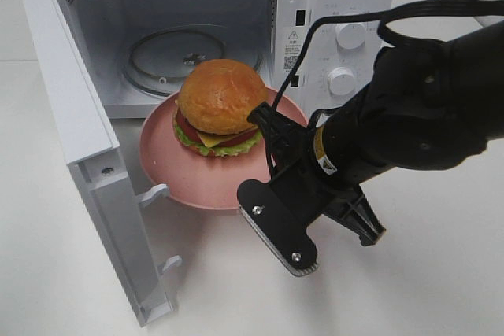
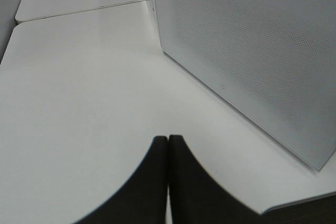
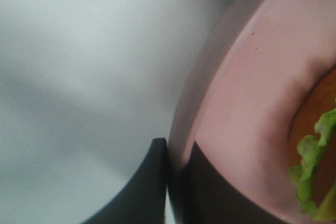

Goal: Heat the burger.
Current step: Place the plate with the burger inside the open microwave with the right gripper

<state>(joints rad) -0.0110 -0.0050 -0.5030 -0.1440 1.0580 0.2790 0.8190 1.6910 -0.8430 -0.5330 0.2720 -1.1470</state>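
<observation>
Our right gripper (image 3: 176, 156) is clamped on the rim of the pink plate (image 1: 197, 186), which carries the burger (image 1: 220, 108) at the open mouth of the microwave (image 1: 346, 5), short of its glass turntable (image 1: 157, 60). Our left gripper (image 2: 168, 153) hangs outside the microwave door (image 1: 71, 116), jaws together on nothing. We judge the opening done; loading, closing and starting remain.
</observation>
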